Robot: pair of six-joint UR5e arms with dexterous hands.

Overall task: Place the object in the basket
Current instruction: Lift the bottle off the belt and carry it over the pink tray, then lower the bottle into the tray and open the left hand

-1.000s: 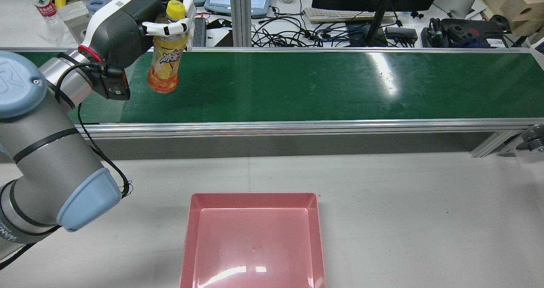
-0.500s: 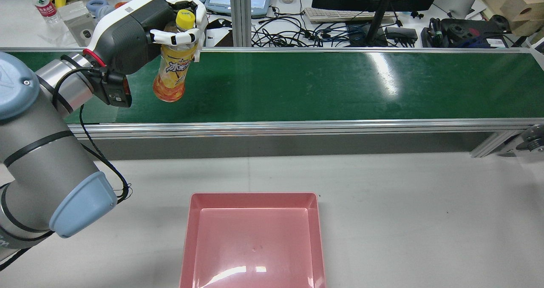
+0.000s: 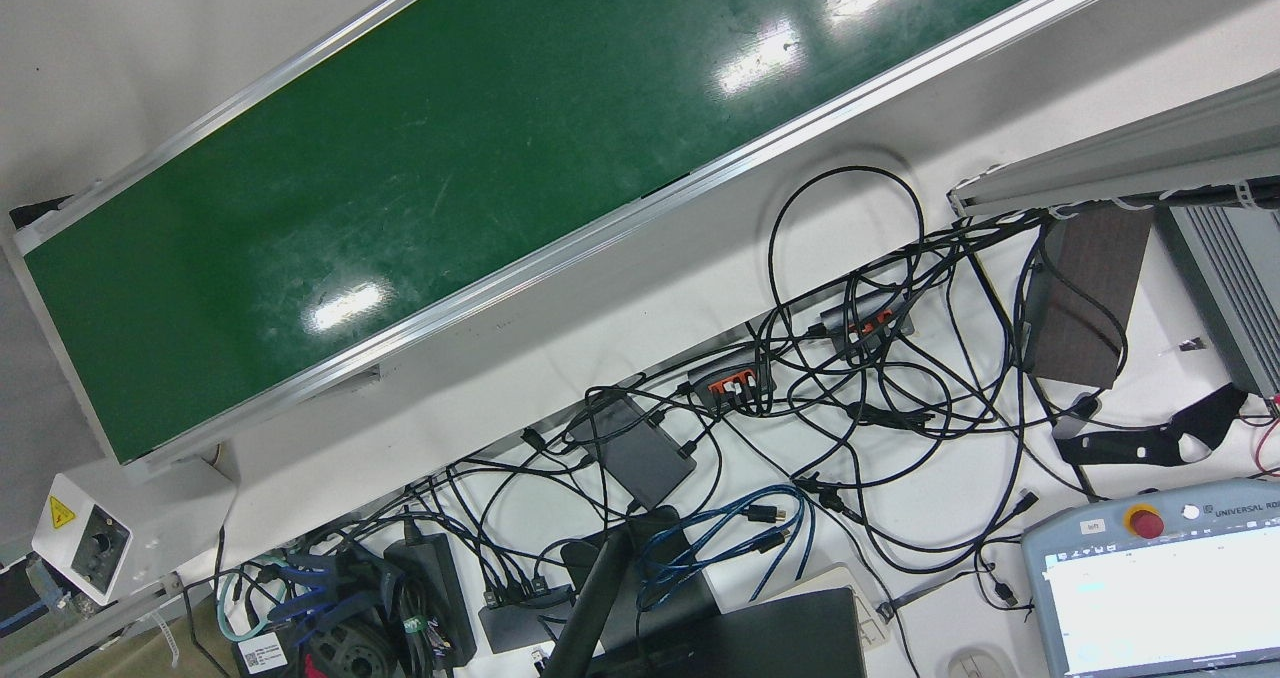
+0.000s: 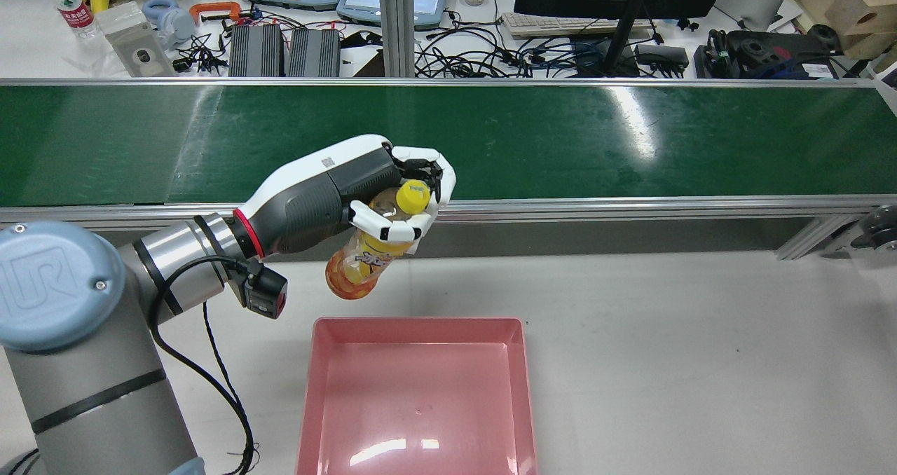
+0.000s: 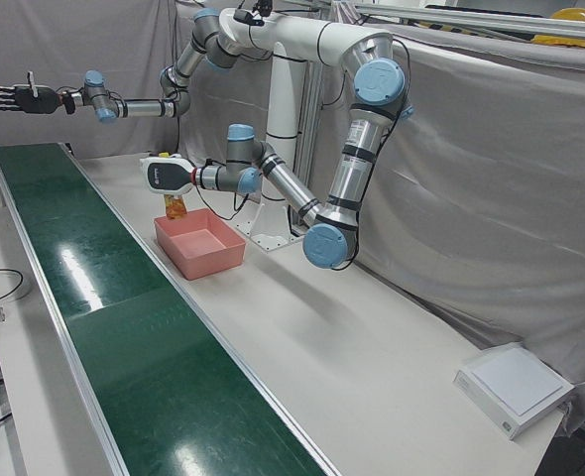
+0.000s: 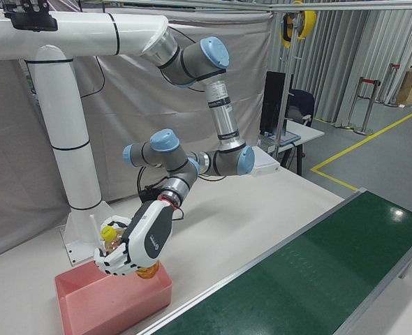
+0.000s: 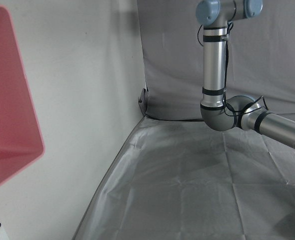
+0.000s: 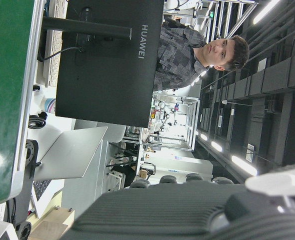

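Above worktop, just short of basket (image 4: 418, 391) rim | left hand (image 4: 399, 198) clamped on bottle (image 4: 368, 261) neck, tilted | right hand (image 5: 13, 96) spread, idle | bottle: only partly full, smooth plastic, slip-prone; shoulder grip suits.

Pink basket (image 4: 417, 398), green belt (image 4: 560, 139)

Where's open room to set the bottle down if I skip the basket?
Bare white table right of the pink basket, and the whole green belt. The basket is empty too. Beyond the belt it is crowded with cables.
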